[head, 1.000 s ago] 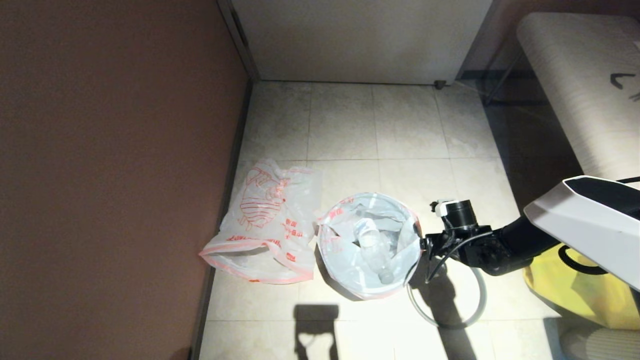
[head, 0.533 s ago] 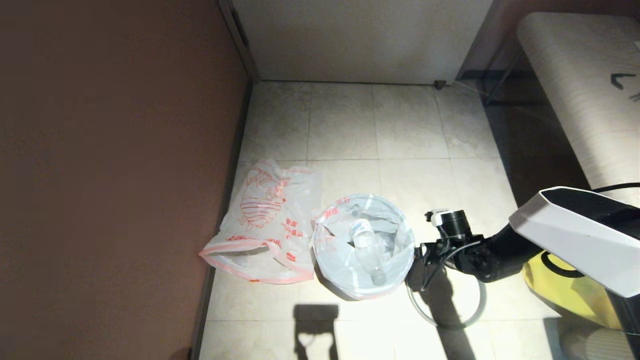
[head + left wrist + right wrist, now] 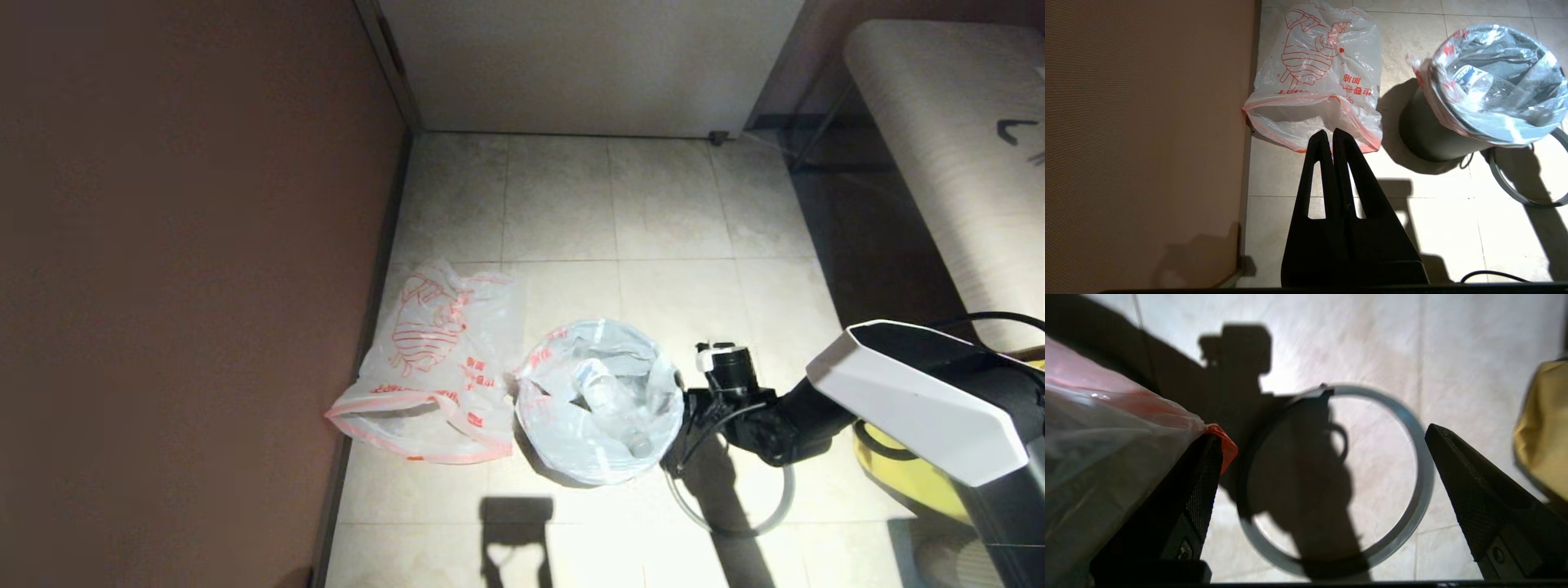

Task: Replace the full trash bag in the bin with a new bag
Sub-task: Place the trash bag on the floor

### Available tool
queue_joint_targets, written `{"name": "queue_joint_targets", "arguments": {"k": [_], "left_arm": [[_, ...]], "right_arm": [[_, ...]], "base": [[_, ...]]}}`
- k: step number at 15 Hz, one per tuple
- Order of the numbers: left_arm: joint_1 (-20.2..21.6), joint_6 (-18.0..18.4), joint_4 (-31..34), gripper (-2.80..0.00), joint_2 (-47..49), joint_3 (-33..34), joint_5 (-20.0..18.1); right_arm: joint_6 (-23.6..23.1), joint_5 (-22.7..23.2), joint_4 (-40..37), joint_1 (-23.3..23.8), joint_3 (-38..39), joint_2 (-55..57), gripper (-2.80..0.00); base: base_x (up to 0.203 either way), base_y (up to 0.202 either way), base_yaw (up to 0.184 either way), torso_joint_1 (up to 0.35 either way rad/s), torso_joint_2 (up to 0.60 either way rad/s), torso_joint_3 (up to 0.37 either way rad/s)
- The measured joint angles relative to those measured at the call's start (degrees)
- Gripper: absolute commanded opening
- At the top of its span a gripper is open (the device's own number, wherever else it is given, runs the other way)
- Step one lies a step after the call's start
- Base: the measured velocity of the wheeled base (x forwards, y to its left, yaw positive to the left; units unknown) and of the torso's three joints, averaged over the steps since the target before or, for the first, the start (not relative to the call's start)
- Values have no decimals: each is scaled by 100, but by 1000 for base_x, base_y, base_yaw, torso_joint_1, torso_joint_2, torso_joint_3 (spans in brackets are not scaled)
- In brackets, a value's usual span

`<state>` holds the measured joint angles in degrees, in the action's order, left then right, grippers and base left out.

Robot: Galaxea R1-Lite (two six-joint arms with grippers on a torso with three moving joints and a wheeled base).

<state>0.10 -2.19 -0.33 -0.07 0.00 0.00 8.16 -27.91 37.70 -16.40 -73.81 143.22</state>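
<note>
The small black bin stands on the floor tiles, lined with the full trash bag, which holds a clear bottle. Its grey hoop lies flat on the floor to the bin's right. My right gripper hangs at the bin's right side, open. In the right wrist view one of its fingers rests against the full trash bag at its pink-red tip, and the hoop lies below between the jaws. The new bag lies flat left of the bin. My left gripper is shut and empty, held high and pointing towards the new bag's open edge.
A brown wall runs along the left, close to the new bag. A yellow bag sits on the floor at the right under my right arm. A pale bench stands at the back right, a white cabinet behind.
My right arm has swung left and come lower against the bin's right side. The full bag's mouth is still wide open and the bottle inside has shifted only a little.
</note>
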Motion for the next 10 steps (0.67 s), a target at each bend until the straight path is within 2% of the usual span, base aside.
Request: {"name": "queue_joint_targets", "arguments": {"k": [5, 10], "left_arm": [[-2, 5, 0, -280, 0, 0, 0], [-2, 6, 2, -280, 0, 0, -2]], "right_arm": [[145, -585, 321, -11, 812, -813, 0], [250, -447, 345, -11, 1156, -1174, 0]], "base": [[0, 0, 0, 0, 0, 0], [0, 0, 0, 0, 0, 0]]}}
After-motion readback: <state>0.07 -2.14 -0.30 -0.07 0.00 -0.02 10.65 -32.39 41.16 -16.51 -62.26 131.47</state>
